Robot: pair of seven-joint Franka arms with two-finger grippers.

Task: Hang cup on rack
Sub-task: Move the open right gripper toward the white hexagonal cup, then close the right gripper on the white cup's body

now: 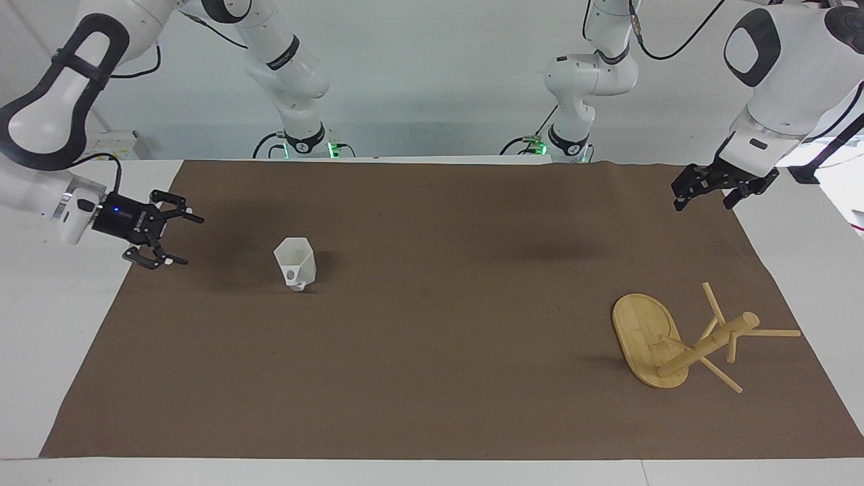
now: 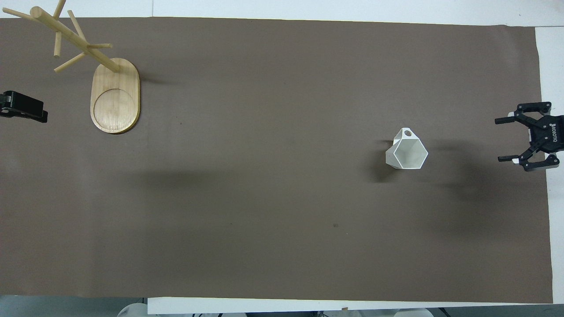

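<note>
One step in hand: approach; right gripper point(image 1: 181, 239), jaws spread, must reach the cup point(image 1: 295, 263); left gripper point(image 1: 705, 190) waits, jaws spread.

- We find the cup point(image 1: 295, 262) standing on the mat point(image 1: 432, 405) that covers the desk point(image 1: 40, 337), toward the right arm's end.
- In the overhead view the rack point(image 2: 112, 94) lies at about ten o'clock from the cup, well apart, toward the left arm's end and farther from the robots.
- The right gripper point(image 1: 172, 239) hangs over the mat's edge at the cup's three o'clock overhead.
- The left gripper point(image 1: 702, 192) waits over the mat's other end, at the rack's eight o'clock overhead.
</note>
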